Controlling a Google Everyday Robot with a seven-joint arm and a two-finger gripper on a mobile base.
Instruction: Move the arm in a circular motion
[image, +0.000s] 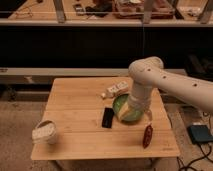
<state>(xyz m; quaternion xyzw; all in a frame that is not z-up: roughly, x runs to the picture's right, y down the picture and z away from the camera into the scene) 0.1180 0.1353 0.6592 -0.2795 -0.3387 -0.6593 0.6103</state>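
Observation:
The arm (165, 82) is thick and cream-white. It reaches in from the right edge, bends at a rounded joint (146, 70) and drops toward the wooden table (75, 110). The gripper (136, 111) at its end hangs well above the green bowl (121, 111) and hides much of that bowl's right side.
On the table lie a black flat slab (107, 118), a white bottle on its side (116, 90), a dark red object (147, 136) near the front right and a crumpled white cup (44, 132) at the front left. A grey box (200, 134) sits on the floor to the right. Dark shelving stands behind.

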